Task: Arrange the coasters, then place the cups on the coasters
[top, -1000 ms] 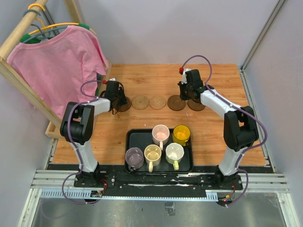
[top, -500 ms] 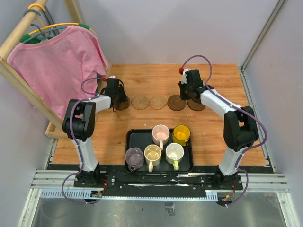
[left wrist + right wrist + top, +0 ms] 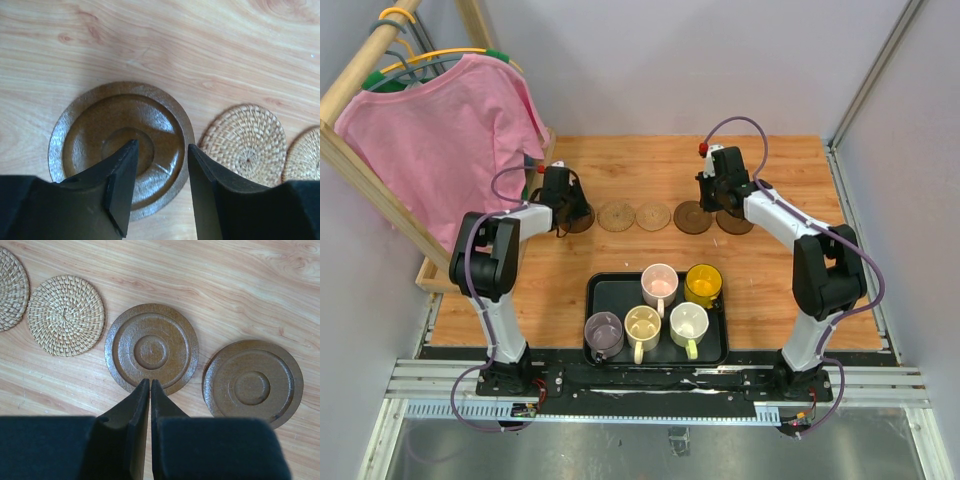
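Five coasters lie in a row across the table's far half. From the left they are a dark brown disc [image 3: 586,224] [image 3: 120,135], two tan woven ones [image 3: 616,216] [image 3: 653,216] and two dark discs [image 3: 692,217] [image 3: 734,222]. My left gripper [image 3: 574,212] [image 3: 162,146] is open, its jaws straddling the right rim of the leftmost dark disc. My right gripper [image 3: 712,203] [image 3: 150,381] is shut and empty, tips at the near rim of a dark disc [image 3: 151,348], with another dark disc [image 3: 252,383] to its right. The pink [image 3: 659,283], amber [image 3: 703,284], purple [image 3: 603,332], cream [image 3: 643,326] and pale green [image 3: 688,323] cups stand in the tray.
A black tray [image 3: 607,296] sits near the front middle between the arm bases. A pink shirt [image 3: 440,130] hangs on a wooden rack [image 3: 350,165] along the left side. Grey walls close in the back and right.
My left arm has shifted slightly at the elbow, with its gripper staying over the leftmost dark coaster. The right arm, coasters and cups have not moved.
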Tool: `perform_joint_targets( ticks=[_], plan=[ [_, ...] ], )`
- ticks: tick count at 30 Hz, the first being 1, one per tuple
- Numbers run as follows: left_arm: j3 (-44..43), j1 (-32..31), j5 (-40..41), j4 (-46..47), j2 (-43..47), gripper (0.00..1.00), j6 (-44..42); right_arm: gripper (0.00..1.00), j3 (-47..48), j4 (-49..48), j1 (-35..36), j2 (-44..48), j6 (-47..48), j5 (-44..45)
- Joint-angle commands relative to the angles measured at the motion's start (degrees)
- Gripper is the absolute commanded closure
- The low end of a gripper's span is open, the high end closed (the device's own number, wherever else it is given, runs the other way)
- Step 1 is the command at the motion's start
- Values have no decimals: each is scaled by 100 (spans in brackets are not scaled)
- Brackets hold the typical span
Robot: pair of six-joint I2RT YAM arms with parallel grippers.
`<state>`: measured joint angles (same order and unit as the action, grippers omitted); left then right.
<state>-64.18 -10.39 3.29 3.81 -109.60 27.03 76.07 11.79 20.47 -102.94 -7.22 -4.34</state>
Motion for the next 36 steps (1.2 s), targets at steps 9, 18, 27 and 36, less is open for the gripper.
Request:
perform_joint_targets(
  ticks=[9, 18, 27, 36],
  plan=[
    [827, -85, -826, 103, 1566, 51, -42, 93, -854, -116, 1, 909, -289, 197],
    [1834, -394, -911, 99, 2373, 51, 108, 95, -2181, -196, 191, 1577, -590, -169],
    [2636, -721, -821, 89, 2826, 51, 347, 95, -3027, -352, 265, 1911, -738, -175],
    [2950, -754, -615, -186, 3259, 51, 422, 95, -3057, -610, 265, 1655, -788, -570]
  ],
)
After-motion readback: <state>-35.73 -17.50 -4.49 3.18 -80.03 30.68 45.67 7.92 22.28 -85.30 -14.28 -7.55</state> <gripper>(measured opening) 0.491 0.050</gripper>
